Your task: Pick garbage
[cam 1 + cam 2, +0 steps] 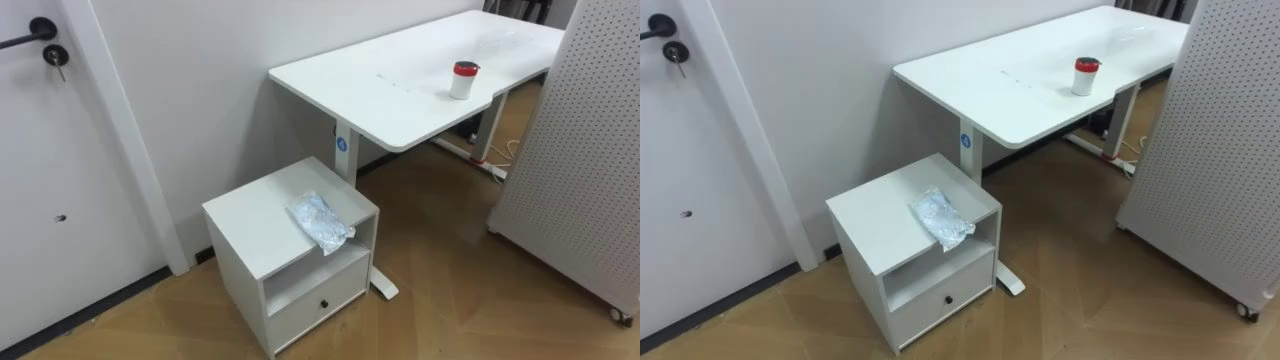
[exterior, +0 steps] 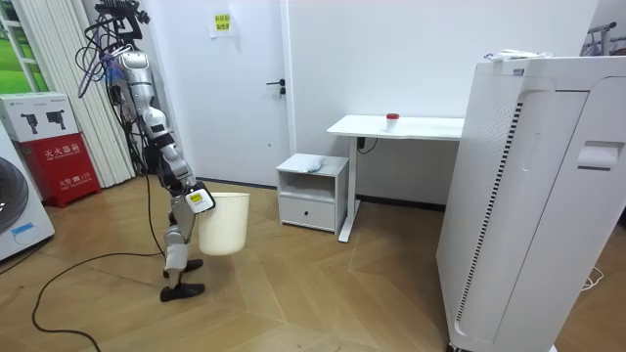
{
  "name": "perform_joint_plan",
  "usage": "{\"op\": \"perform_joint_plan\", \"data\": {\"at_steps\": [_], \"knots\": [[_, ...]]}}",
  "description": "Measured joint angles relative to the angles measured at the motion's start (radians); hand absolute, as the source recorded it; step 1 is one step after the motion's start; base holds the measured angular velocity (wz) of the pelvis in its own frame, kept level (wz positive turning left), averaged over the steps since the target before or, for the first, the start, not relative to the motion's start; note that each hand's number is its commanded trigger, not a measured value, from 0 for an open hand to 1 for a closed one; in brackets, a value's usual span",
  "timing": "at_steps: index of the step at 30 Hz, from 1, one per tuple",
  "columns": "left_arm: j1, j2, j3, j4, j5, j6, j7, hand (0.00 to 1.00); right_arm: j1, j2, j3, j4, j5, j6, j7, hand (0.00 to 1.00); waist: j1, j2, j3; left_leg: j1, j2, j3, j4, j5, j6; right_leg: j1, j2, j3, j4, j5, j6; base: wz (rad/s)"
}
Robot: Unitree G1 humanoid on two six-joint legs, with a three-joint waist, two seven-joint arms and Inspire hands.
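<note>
In the room view the robot stands upright, its front turned toward the room view's right. The arm on the near side (its right, judging by how the body is turned) slants down and forward from the shoulder, the elbow a little bent. The right robot hand sits at hip height in front of the thighs, its back toward the camera. One foot is planted flat; the other sits slightly higher.
</note>
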Motion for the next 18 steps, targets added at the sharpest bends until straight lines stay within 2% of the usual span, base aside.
{"op": "perform_joint_plan", "data": {"at_steps": [11,18], "knots": [[0.0,-0.003,-0.016,-0.001,-0.002,0.003,0.001,0.0,-0.007,0.001,0.0,0.001,0.0,0.003,-0.001,1.0,-0.001,0.0,0.0005,-0.003,0.001,0.004,-0.001,0.0,0.0,-0.005,0.0,0.003,0.001,0.0,0.0,-0.01],[0.007,-0.004,-0.017,0.0,-0.008,0.004,0.001,0.0,-0.009,0.001,0.001,0.001,0.0,0.015,-0.004,1.0,0.001,-0.011,-0.0023,0.004,0.002,0.013,-0.009,0.0,0.001,-0.005,0.001,0.012,0.0,0.0,0.0,-0.03]]}}
